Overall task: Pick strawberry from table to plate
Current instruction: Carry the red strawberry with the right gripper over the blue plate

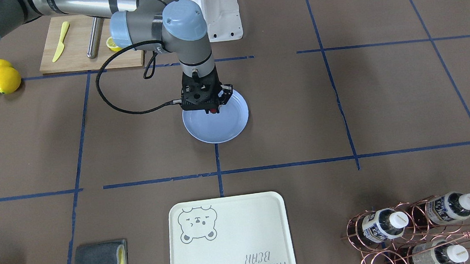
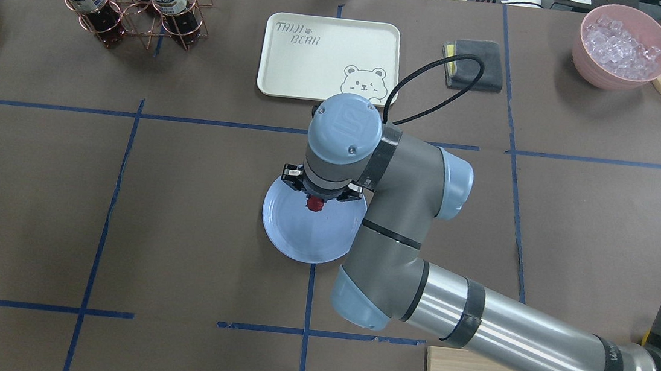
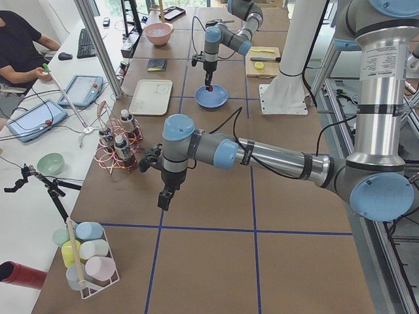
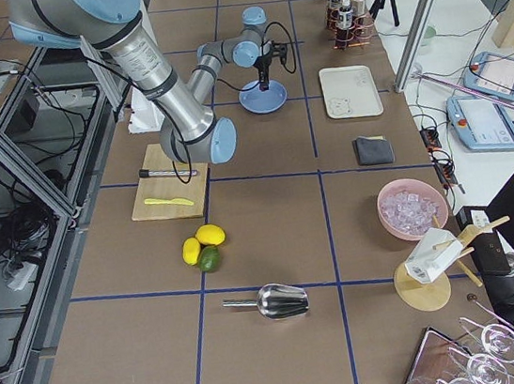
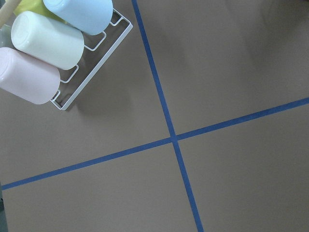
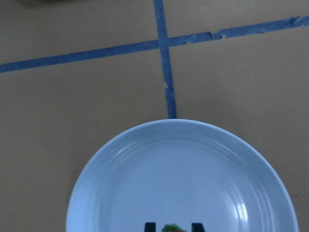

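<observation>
Near the left end of the brown, blue-taped paper surface [image 3: 216,261], the left gripper [image 3: 165,198] hung over bare paper; its jaws were wide open. Farther along, midway between the long edges, the right gripper [image 1: 213,109] pointed down, its jaws closed narrowly on the tiny dark-red strawberry [image 2: 314,204] over the round, glossy light-blue plastic plate [image 2: 301,240]. Beyond, by the far edge, lay a cream rectangular bear-printed tray [image 2: 293,67].
</observation>
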You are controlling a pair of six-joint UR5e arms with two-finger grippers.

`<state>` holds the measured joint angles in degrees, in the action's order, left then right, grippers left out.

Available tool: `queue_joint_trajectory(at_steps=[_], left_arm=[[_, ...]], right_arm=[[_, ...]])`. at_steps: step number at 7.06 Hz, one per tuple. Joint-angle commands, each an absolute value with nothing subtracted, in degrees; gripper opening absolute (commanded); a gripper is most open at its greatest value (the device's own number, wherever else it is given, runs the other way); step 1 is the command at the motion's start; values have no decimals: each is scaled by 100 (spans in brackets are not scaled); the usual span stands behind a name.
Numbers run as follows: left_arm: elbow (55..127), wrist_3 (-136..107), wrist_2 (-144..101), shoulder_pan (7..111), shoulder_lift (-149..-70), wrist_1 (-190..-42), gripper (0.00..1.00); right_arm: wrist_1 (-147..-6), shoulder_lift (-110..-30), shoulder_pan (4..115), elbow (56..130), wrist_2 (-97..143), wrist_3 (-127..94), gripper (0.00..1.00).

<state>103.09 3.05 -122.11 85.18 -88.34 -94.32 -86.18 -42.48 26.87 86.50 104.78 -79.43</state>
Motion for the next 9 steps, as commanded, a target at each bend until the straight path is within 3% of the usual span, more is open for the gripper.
queue_joint_trajectory(at_steps=[1,4,5,6,7,9], left_arm=[[10222,360,-12243,8586,-8833,-9457,100],[10213,360,-12261,8622,-8833,-9457,100],[10213,360,-12261,8622,-8833,-9457,100],[10213,360,-12261,8622,-8833,-9457,100],[10204,360,-12261,8622,-8833,-9457,100],[10178,360,-12261,8631,-8850,-9466,100]], right_arm=[[-8552,-4139,2532,8367,10397,-7998,0],[-8552,-4210,2531,8306,10397,-7998,0],[-8517,-4193,2566,8297,10397,-7998,8],[-8508,-4201,2610,8297,10397,-7972,84],[-8499,-4175,2680,8306,10406,-7989,100],[-8525,-4157,2899,8550,10485,-7980,100]])
